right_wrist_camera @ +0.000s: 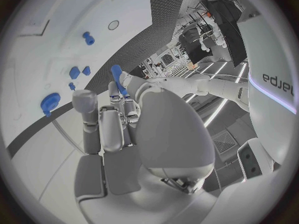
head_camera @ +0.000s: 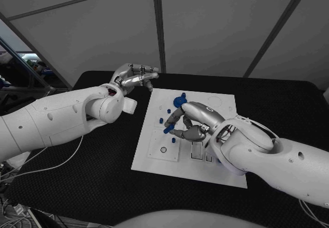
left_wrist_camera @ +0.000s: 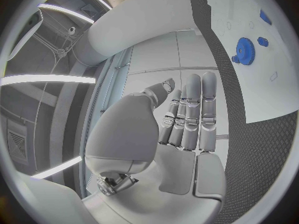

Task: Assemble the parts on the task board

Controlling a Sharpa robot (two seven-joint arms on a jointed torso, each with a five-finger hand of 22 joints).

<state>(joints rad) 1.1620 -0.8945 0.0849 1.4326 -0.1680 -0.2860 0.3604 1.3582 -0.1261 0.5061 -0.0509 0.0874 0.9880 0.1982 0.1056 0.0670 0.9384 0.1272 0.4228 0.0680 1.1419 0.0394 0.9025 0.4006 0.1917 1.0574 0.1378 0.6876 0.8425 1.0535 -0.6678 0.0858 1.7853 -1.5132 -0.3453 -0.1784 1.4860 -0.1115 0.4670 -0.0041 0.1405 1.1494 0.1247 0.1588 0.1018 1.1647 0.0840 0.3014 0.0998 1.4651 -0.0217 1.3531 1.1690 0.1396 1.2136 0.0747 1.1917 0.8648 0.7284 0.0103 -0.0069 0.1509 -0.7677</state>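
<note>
blue part: a small blue plastic peg (head_camera: 169,128) is pinched at the fingertips of the silver right hand (head_camera: 190,124), well above the left-middle of the white task board (head_camera: 212,164).
board holds: a round blue plastic gear (head_camera: 180,101) near the far edge, and small blue studs (head_camera: 169,111) beside it.
left hand: the silver left hand (head_camera: 134,76) holds nothing, fingers loosely together, off the board's far left corner.
risk: i judge the peg could tilt or slip in so light a pinch and miss its hole.
</note>
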